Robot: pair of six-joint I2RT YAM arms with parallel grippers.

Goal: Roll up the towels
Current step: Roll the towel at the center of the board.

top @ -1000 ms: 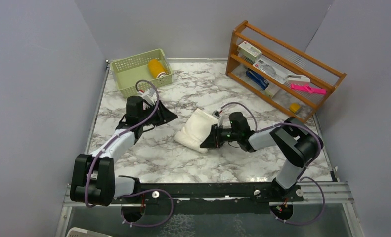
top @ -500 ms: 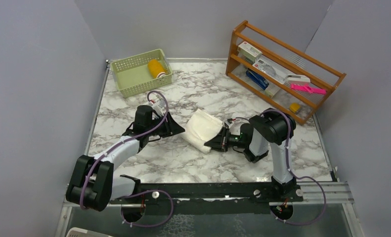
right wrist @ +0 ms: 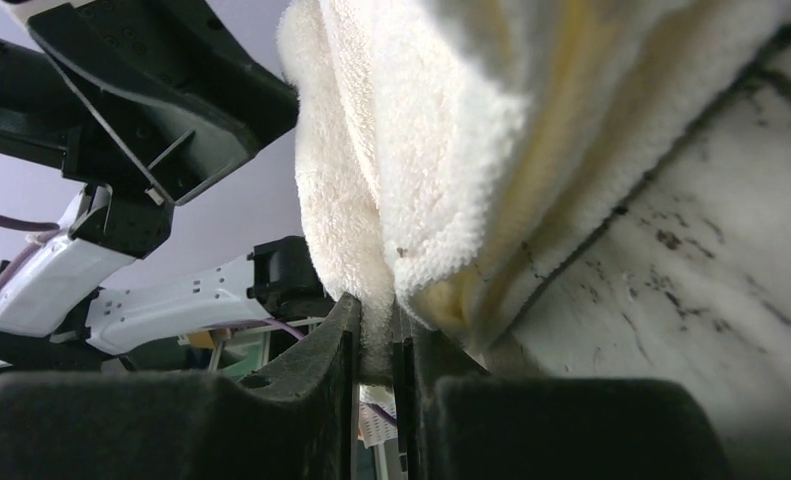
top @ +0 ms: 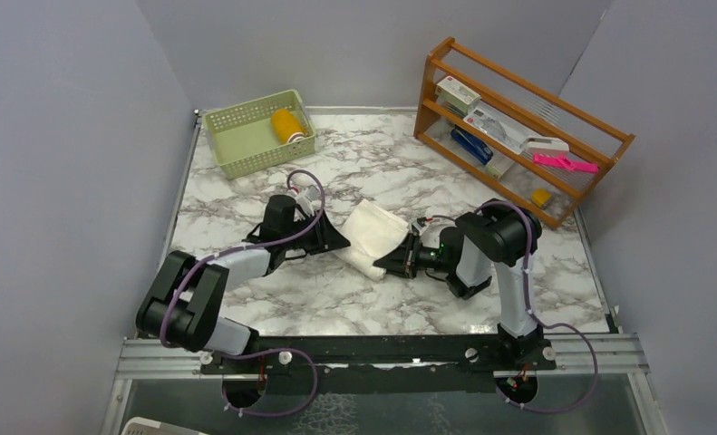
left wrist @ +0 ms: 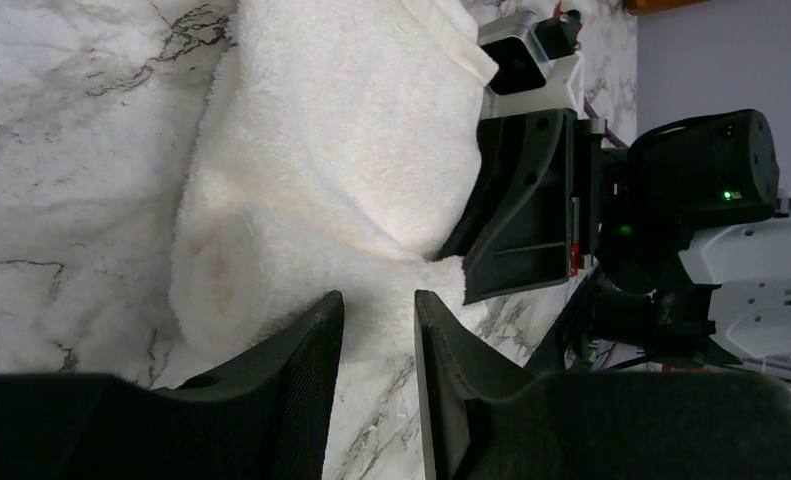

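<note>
Our left gripper (top: 341, 243) has slid right from the green basket (top: 255, 159) holding the rolled yellow towel (top: 287, 125), jaws slightly parted just beside the cream towel (top: 373, 232) mid-table, whose near corner our right gripper (top: 387, 263) pinches.

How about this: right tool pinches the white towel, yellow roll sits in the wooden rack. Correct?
No: the top view shows the yellow roll in the green basket, not the rack. The right tool does pinch the white towel.
</note>
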